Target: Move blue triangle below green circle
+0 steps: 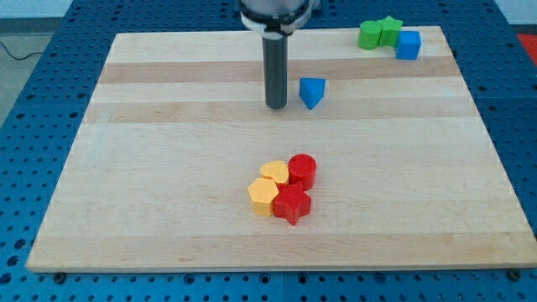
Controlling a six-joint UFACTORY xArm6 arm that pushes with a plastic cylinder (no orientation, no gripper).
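**End effector rod beside blue triangle, far half of worktop**

End effector is a plain dark rod with no jaws, so nothing spreads or pinches; my tip sits down at the worktop, just left of the blue triangle. Small gap between tip and triangle, can't tell if they touch, looks apart. Rod stands upright, its upper mount cut off by the view's top.

Blue triangle lies in the far half of the board, slightly right of centre, alone, well apart from all other blocks.

Far right corner: three blocks clustered. Green circle is leftmost, rounded shape, touching a green star just to its right. Blue cube sits at the right end of the group, touching or just beside the star, slightly nearer than the greens. Blue triangle is left of and nearer than the green circle, well apart from it.

Near centre: four blocks packed together. Red cylinder on the far right of the pack, red star on the near right, yellow heart-like block on the far left, yellow hexagon on the near left. All four touching neighbours.

Worktop is a light wooden board on a blue perforated base.
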